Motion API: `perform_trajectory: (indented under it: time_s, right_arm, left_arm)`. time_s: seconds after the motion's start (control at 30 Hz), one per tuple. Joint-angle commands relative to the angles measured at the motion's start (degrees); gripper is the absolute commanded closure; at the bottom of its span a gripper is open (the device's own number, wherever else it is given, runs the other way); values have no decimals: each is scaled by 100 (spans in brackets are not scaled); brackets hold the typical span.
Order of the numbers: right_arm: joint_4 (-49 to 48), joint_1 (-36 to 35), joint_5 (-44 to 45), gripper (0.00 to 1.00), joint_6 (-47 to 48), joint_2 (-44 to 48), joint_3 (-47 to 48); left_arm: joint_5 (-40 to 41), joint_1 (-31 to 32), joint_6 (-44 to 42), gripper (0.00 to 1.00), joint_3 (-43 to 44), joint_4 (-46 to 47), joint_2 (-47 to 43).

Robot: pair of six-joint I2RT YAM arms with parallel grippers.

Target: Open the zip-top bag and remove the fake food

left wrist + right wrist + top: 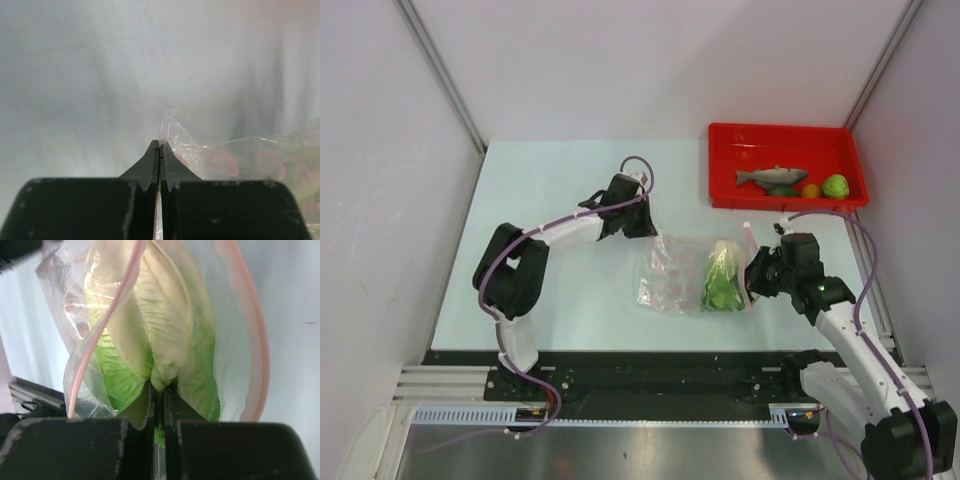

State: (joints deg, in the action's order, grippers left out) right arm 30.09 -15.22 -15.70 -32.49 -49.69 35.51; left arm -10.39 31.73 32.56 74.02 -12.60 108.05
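1. Zip-top bag (pixel 672 272): lies on the table (pixel 560 290) between the two arms, its pink-edged mouth open toward the right side.
2. Left gripper (pixel 159 144): jaws clenched on the bag's clear corner film.
3. Right gripper (pixel 159 390): set in the bag's mouth, clenched on the green leafy end of the lettuce piece (pixel 165 325).
4. Red tray (pixel 720 165): behind the bag, holding the grey fish (pixel 770 177), orange fruit (pixel 810 190) and green fruit (pixel 836 186).

Left arm is folded at the elbow, forearm reaching right; left gripper (pixel 159 148) is pinched on the bag (pixel 672 278). Right arm stretches forward, right gripper (pixel 159 390) clamped on the lettuce (pixel 162 330).
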Motion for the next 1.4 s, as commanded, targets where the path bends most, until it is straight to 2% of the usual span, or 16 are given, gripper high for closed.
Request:
perform_trajectory:
  time_s: [0.0,0.2,0.3,0.5,0.63,0.77,0.9,0.93,1.0,1.07,1.17,1.37]
  right_arm:
    - [427,344,313,100,-292,626,35]
    - [1016,1468,113,100,-250,716,44]
    - [1140,1478,410,100,-284,759,88]
    - [1289,1680,454,100,-328,654,255]
    - [1912,1830,1261,100,-266,557,483]
    - [2186,1944,1422,100,-591,522,554]
    - [2072,2058,1422,100,-531,539,563]
    - [1741,2058,1056,100,-443,513,580]
    - [1397,2058,755,100,-311,566,615]
    - [1026,2058,481,100,-275,531,852]
    - [1069,2058,595,100,-205,103,1517]
    - [491,2067,674,100,-214,-760,2539]
  left_arm:
    - [521,-87,137,100,-413,336,-266]
    - [670,-184,76,100,-845,460,-557]
    - [705,-202,23,100,-933,443,-671]
    - [942,-245,-56,100,-1302,469,-943]
    - [1205,-483,-144,100,-1627,495,-1198]
    - [1286,-676,-162,100,-2118,653,-1514]
    - [1005,-703,-206,100,-2295,723,-1611]
    - [604,-694,-241,100,-2356,933,-1638]
    - [364,-581,-415,100,-2156,786,-1507]
    - [47,-457,-548,100,-1858,549,-1410]
    - [-164,-194,-522,100,-1734,575,-1427]
    - [-490,141,4,100,-1383,864,-1138]
